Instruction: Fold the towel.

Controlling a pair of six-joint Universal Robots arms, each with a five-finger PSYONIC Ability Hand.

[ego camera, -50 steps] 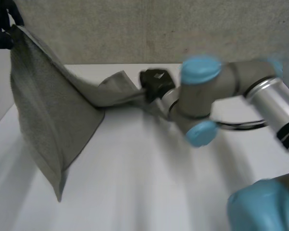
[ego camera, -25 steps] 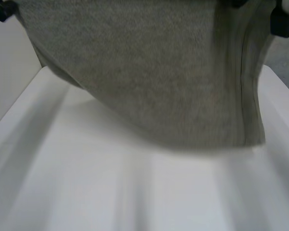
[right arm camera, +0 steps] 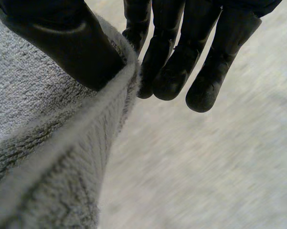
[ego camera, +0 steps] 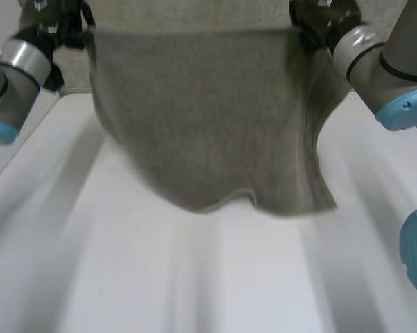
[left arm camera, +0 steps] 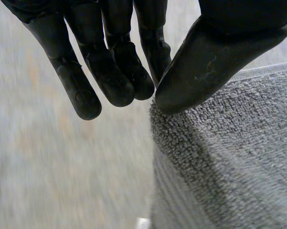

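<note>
**Towel in the air, held by two corners**

I hold the grey towel (ego camera: 208, 118) above the white table (ego camera: 194, 284), with one upper corner in each hand. My left hand (left arm camera: 219, 52) pinches its corner between the thumb and the nearly straight fingers (left arm camera: 114, 81), and the cloth begins just at the thumb tip. My right hand (right arm camera: 62, 43) does the same at the other corner, with the thumb pressed on the hem and the fingers behind it.

In the head view the top edge runs almost straight between my hands, and the cloth hangs down wide. The lower edge is curved. On my right side the towel has a vertical fold, and its lower corner hangs lowest. I cannot tell whether the lower edge touches the table.

I judge that the step now is to lay the towel flat before the first fold. Each pinch takes only a little cloth, so I should grip firmly or a corner may slip. I should lower both hands at the same height and speed, so that the lower edge lands first. Moving my hands a little apart should pull out the fold on the right.
</note>
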